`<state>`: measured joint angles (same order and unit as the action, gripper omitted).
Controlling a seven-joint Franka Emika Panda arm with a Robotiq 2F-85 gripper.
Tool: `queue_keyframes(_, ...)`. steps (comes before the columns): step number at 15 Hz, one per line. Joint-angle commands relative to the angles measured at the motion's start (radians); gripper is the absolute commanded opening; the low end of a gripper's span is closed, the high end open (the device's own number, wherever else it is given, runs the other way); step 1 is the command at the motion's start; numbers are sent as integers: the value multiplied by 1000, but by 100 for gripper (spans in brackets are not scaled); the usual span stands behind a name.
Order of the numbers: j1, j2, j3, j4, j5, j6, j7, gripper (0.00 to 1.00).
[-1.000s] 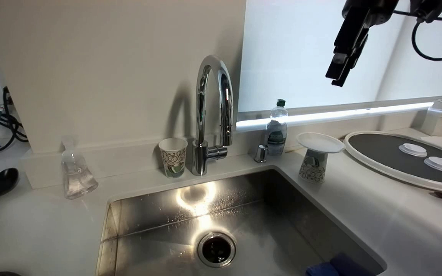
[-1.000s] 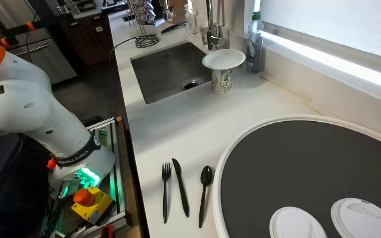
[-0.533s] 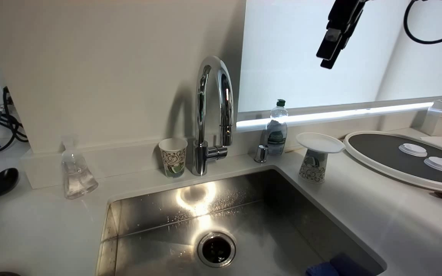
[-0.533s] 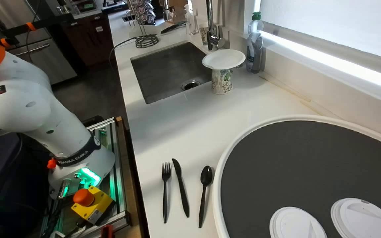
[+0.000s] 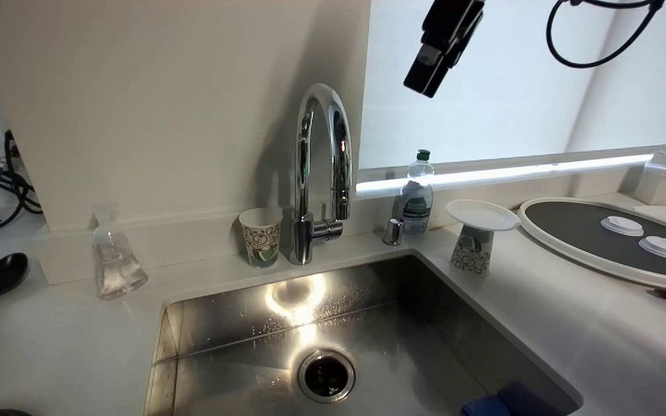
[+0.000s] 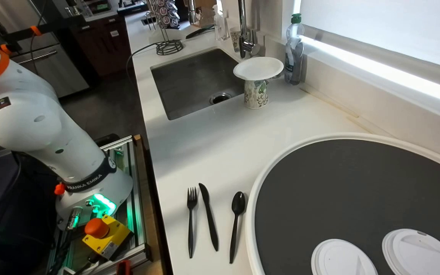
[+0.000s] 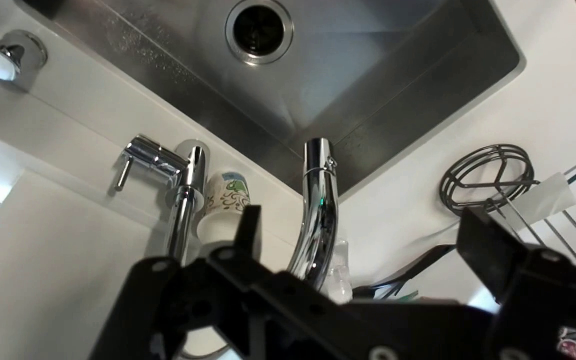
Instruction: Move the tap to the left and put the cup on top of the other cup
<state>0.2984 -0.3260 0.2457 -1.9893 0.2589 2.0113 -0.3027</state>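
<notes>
- Wrist view, at left: the upright of the tap (image 7: 179, 225) stands outside the gap, to picture left of both fingers (image 7: 488, 250).
- Next: the cup (image 7: 225, 197) — a patterned paper one, mouth up — stands on the worktop (image 7: 393, 210) just beside the tap's foot, partly hidden by the picture-left finger.
- Centre: the spout (image 7: 320, 200) points toward the sink (image 7: 368, 45), its long axis roughly square to the line from finger to finger. The coming move turns on this relation: as seen from the wrist, the spout lies ahead of the fingers and within their span, nearer the picture-left one.
- Either side of the spout: the fingers, spread wide and holding nothing. In an exterior view they hang above and to picture right of the arch (image 5: 321, 95), apart from it — a descent probably precedes the leftward swing.
- Rightmost of the task's things in an exterior view: the other cup (image 5: 472, 251), upside down beneath a plate (image 5: 483, 215). Stacking is judged a later step, with the plate as likely landing surface.
</notes>
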Motion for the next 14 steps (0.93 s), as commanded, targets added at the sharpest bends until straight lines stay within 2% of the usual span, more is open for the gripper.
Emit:
queue_keyframes(1,13,43,26,-3,-55,73,10,100)
queue_keyframes(6,29,79,35,-3,-43,109,18,100)
queue_keyframes(8,44,91,29,-1,-4,99,-8,100)
queue_keyframes(9,33,80,28,4,-32,85,6,100)
queue_keyframes(14,40,89,29,5,-23,85,6,100)
